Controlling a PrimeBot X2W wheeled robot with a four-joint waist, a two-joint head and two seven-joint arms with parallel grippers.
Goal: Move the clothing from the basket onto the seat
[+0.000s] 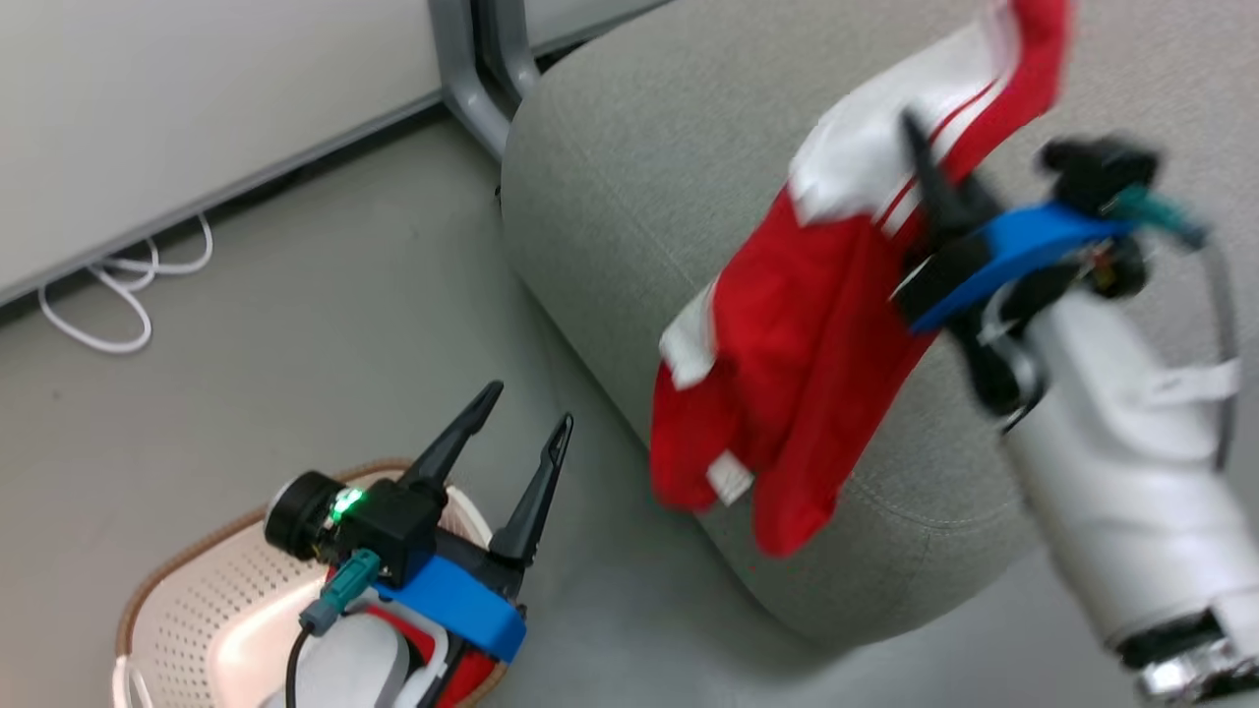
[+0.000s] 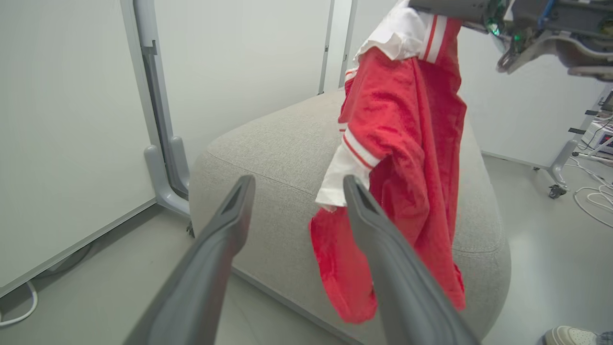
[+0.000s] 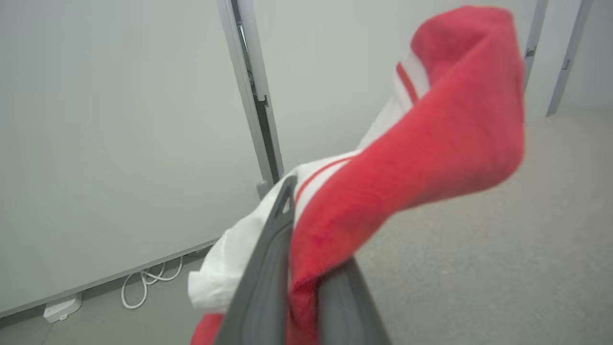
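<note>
Head view, nearest first: at 7 o'clock the left gripper (image 1: 529, 405) hangs over the cream perforated laundry basket (image 1: 187, 600), its jaws spread wide and grasping nothing. The left wrist view confirms this, the left gripper (image 2: 299, 181) showing clear air between its fingers. A patch of a second red garment (image 1: 474, 675) shows inside the basket beneath that wrist, at the bottom edge. At 3 o'clock the right gripper (image 1: 929, 182) is clamped on a red-and-white garment (image 1: 787, 364). The right wrist view shows the right gripper (image 3: 309, 239) pinching the cloth (image 3: 431, 143) between closed fingers, a white striped panel bunched to one side. The garment hangs from that grip in front of the rounded front edge of the grey sofa cushion (image 1: 639, 177), which fills the view from 12 to 4 o'clock. Whether its lower folds touch the upholstery cannot be determined. Beyond, at 12 o'clock, a grey partition foot (image 1: 470, 88) stands just beside the cushion's corner, and at 10 o'clock a white cable (image 1: 123, 295) lies looped on the floor along the wall panel.
</note>
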